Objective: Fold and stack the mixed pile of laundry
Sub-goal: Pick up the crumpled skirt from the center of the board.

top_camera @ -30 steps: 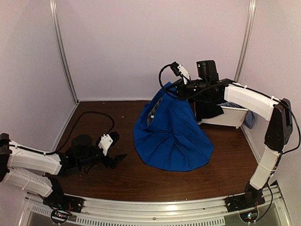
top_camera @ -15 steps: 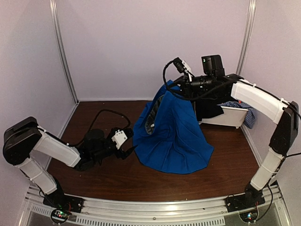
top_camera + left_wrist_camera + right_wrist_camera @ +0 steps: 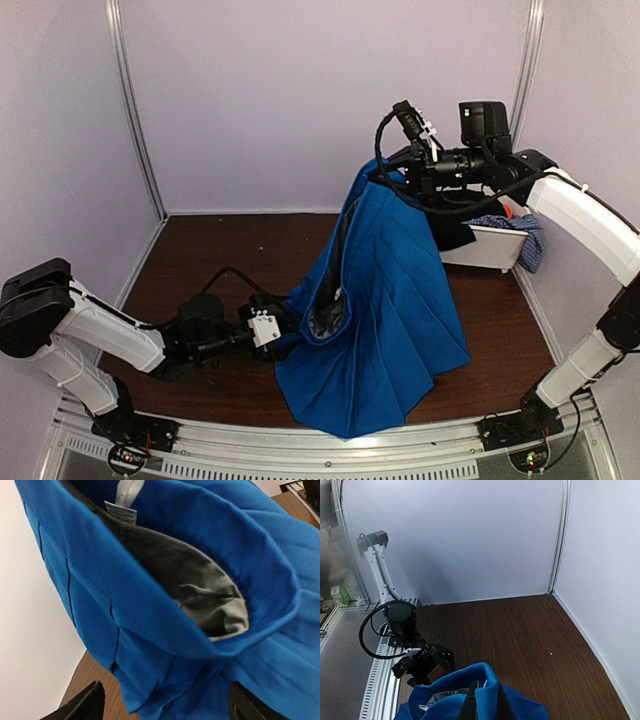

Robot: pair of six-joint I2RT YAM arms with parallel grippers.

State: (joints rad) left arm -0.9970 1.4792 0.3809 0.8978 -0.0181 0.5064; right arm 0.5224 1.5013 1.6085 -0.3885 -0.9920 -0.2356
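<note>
My right gripper (image 3: 384,173) is raised high at the back and shut on the top edge of the royal-blue garment (image 3: 385,320). The garment hangs from it in a long drape down to the table's front. In the right wrist view the fingers (image 3: 479,706) pinch a blue fold (image 3: 490,680). Low on the left, my left gripper (image 3: 289,335) is open at the garment's hanging grey-lined opening (image 3: 325,318). In the left wrist view blue cloth (image 3: 150,630) lies between the spread fingertips (image 3: 87,705), untouched by them. A black garment (image 3: 452,232) and a speckled one (image 3: 529,246) hang over the tub.
The white plastic tub (image 3: 482,256) stands at the back right under my right arm. Bare brown tabletop (image 3: 210,250) lies left of the garment. White walls enclose the back and sides, and a metal rail (image 3: 300,445) runs along the near edge.
My right gripper has lifted the blue garment higher and to the right, stretching it into a long drape. My left arm has swung right, up to the garment's hanging edge.
</note>
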